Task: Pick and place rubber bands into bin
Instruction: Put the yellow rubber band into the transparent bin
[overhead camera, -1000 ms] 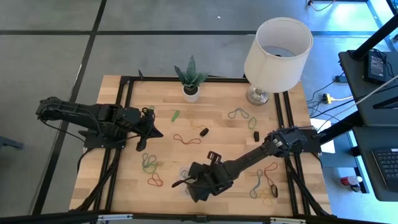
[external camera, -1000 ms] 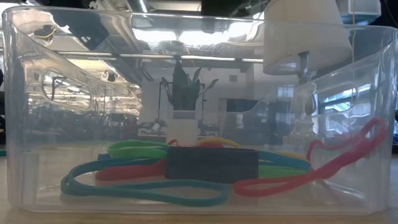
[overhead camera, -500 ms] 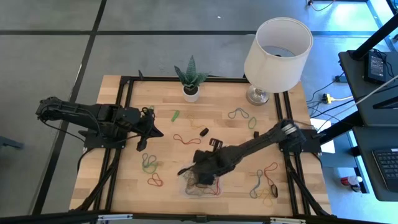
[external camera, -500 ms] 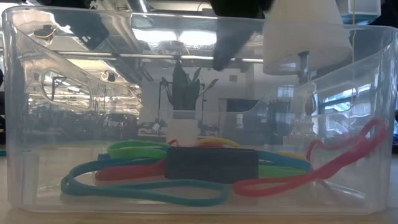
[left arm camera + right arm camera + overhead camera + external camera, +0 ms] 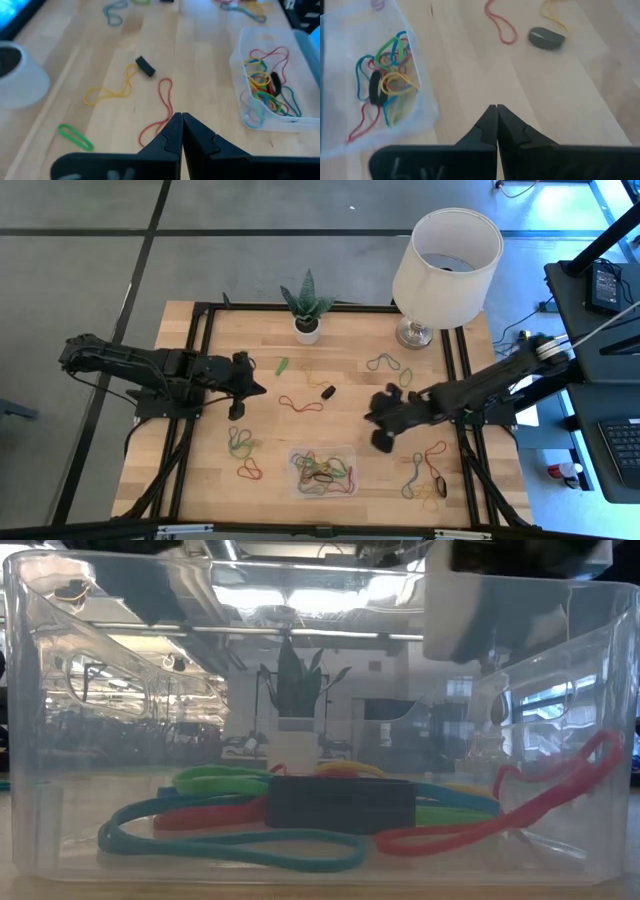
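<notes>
- Seen from above: wooden worktop [image 5: 360, 395] with two dark robot arms, a potted plant [image 5: 306, 305] and a white lamp [image 5: 445, 260] along the far edge
- Clear shallow bin [image 5: 323, 471] near the front edge, roughly central, already holding a tangle of rubber bands [image 5: 322, 470] in red, green, yellow, teal and black
- Right gripper [image 5: 380, 420] hanging just right of the bin and above the bare wood, fingers pressed shut, gripping nothing
- Left gripper [image 5: 250, 385] parked at the left side of the worktop, also shut and empty, aimed toward a red band [image 5: 300, 404] lying loose in the middle
- Still outside the bin: a green and a red loop [image 5: 242, 448] at front left, a small green band [image 5: 282, 365] near the plant, a grey-blue loop [image 5: 383, 363] by the lamp base, and a mixed cluster [image 5: 428, 480] at front right
- Small wide black rubber band on the wood near the red band
- From table height, through the bin's clear wall [image 5: 30, 740]: teal, red and green loops lying flat on its floor around a wide dark band [image 5: 340, 804]
- Judged progress: partly done, a fair handful binned, at least as many scattered pieces left to fetch
</notes>
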Controlling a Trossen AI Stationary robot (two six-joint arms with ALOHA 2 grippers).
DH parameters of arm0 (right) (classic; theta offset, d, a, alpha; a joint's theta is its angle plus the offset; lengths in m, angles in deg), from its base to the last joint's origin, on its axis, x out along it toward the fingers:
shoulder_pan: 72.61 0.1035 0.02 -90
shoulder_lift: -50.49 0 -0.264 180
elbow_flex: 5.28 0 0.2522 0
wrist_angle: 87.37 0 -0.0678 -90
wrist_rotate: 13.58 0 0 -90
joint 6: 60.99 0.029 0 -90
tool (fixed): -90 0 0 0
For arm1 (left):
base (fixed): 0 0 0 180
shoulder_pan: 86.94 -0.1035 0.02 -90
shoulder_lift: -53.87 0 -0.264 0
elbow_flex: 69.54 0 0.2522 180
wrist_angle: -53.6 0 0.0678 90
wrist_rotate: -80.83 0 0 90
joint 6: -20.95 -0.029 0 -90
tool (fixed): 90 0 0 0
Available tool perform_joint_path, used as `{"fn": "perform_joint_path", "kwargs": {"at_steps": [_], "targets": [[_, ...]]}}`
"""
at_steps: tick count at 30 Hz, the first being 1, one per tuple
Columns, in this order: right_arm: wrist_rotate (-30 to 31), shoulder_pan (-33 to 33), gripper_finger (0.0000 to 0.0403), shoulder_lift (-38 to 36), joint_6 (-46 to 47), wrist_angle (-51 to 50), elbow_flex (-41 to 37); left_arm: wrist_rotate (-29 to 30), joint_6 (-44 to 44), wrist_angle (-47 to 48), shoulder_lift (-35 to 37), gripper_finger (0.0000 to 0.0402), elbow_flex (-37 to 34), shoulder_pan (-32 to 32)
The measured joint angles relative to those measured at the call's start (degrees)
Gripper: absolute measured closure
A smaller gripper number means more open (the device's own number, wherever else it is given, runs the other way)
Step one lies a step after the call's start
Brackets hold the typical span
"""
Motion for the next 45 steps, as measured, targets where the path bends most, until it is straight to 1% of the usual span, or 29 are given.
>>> {"fn": "perform_joint_path", "kwargs": {"at_steps": [3, 8, 10, 14, 17, 21, 24, 26, 31, 33, 45], "targets": [[0.0, -0.3, 0.0401, -7.7, 0.0, 0.8, -6.8, 2.6, 3.9, 1.1, -3.4, 0.04, 0.6, 1.0], [0.0, -1.8, 0.0401, -18.8, -0.2, 1.5, -15.5, 8.4, 15.5, 9.1, -10.1, 0.0398, 3.6, 1.1], [0.0, -2.5, 0.0401, -22.6, -1.2, 1.5, -18.3, 8.7, 20.3, 12.6, -12.5, 0.0398, 4.6, 0.4], [0.0, -3.8, 0.0401, -29.2, -3.1, 1.7, -22.5, 5.9, 28.6, 19.7, -15.8, 0.0394, 5.6, -1.3], [-0.1, -4.4, 0.04, -32.8, -5.1, 1.8, -24.6, 4.6, 34.9, 24.3, -17.3, 0.0377, 5.6, -2.6], [-1.0, -5.1, 0.04, -36.5, -7.4, 1.8, -26.4, 4.1, 44.9, 30.4, -19.4, 0.0339, 5.6, -4.4], [-1.6, -5.4, 0.04, -37.9, -8.0, 1.7, -26.8, 4.1, 52.6, 33.6, -21.5, 0.031, 5.6, -6.3], [-1.7, -5.4, 0.04, -38.3, -9.0, 1.6, -26.8, 4.1, 55.5, 34.5, -23.1, 0.0294, 5.6, -7.6], [-1.9, -5.4, 0.04, -38.5, -9.2, 1.4, -26.8, 0.3, 57.3, 34.0, -27.9, 0.0274, 5.6, -11.9], [-3.0, -5.4, 0.04, -38.5, -9.2, 1.4, -26.8, -0.1, 57.0, 33.8, -29.9, 0.0271, 5.5, -13.3], [-3.2, -5.4, 0.04, -38.5, -9.6, 1.3, -26.8, -2.2, 49.3, 32.4, -38.9, 0.0269, 5.5, -21.2]]}}
